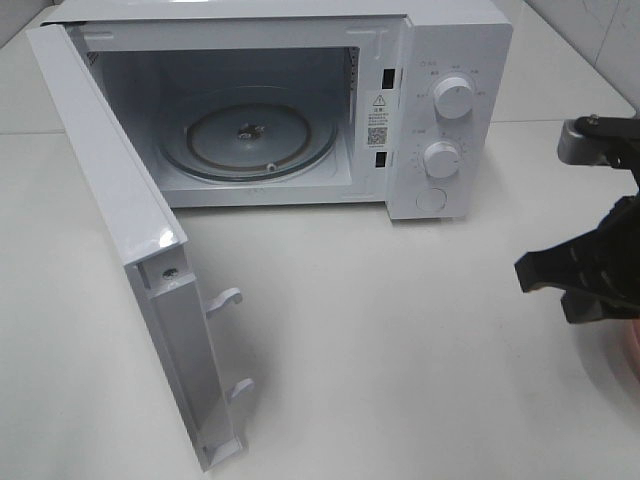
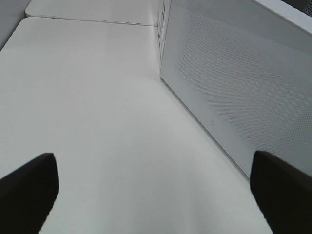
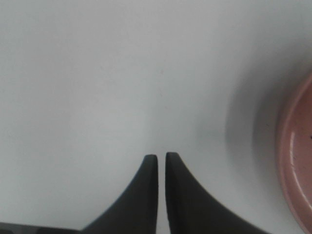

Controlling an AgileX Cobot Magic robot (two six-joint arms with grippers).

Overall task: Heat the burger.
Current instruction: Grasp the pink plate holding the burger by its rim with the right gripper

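Observation:
The burger is out of view in all three views. My right gripper (image 1: 527,272) hovers over the table at the far right, in front of the microwave's right corner. Its fingers (image 3: 148,195) are shut with only a thin slit between them and nothing held. Just beside it lies the rim of a pink plate (image 3: 296,161), which also peeks in at the exterior view's right edge (image 1: 628,352). My left gripper (image 2: 156,195) is open and empty above the bare table, beside the outer face of the microwave door (image 2: 234,83).
A white microwave (image 1: 455,60) stands at the back with its door (image 1: 120,230) swung wide open to the left. Its glass turntable (image 1: 250,140) carries nothing. Two dials (image 1: 453,98) are on its right panel. White table (image 1: 400,350) stretches in front.

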